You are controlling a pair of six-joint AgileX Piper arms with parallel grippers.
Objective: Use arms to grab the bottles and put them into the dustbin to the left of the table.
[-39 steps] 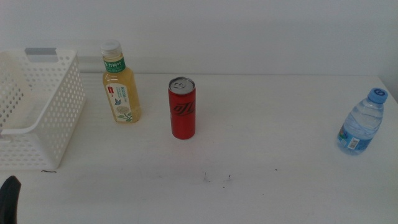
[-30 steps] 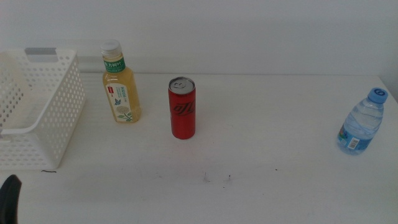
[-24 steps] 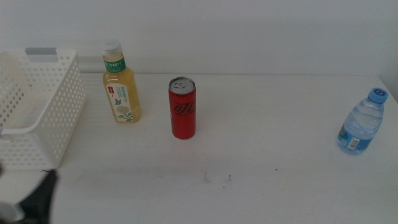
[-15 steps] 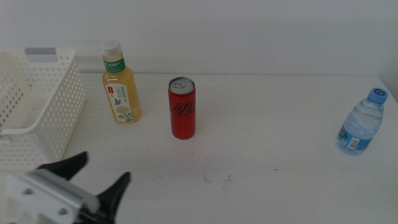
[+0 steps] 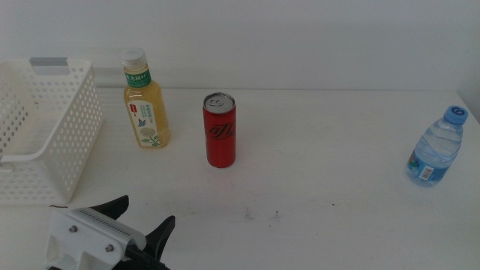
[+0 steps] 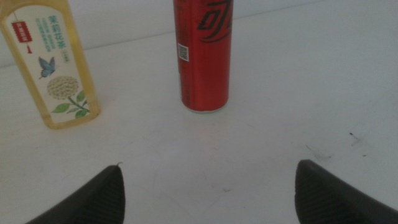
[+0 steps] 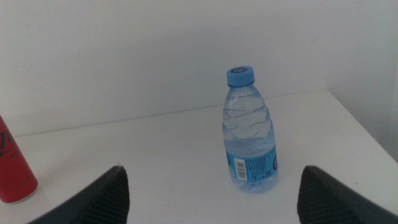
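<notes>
Two bottles and a can stand upright on the white table (image 5: 322,180): a yellow tea bottle (image 5: 146,105) beside the dustbin (image 5: 45,127), a slim red can (image 5: 219,131) near the middle, and a clear water bottle (image 5: 436,150) with a blue cap at the far right. My left gripper (image 5: 142,216) sits at the table's front left, open and empty, short of the can and the tea bottle. The left wrist view shows the tea bottle (image 6: 53,68) and red can (image 6: 204,56) beyond the wide-apart jaws of the left gripper (image 6: 208,168). My right gripper (image 7: 211,171) is open, facing the water bottle (image 7: 250,134); it does not show in the middle view.
The dustbin is a white lattice basket with a grey strip on its rim at the table's left edge. A few dark specks (image 5: 262,215) mark the tabletop in front of the can. A white wall runs behind the table. The red can (image 7: 12,171) also shows in the right wrist view.
My left gripper has come up from the bottom left corner and moved right and forward into view with its jaws apart. The bottles and dustbin have not moved.
</notes>
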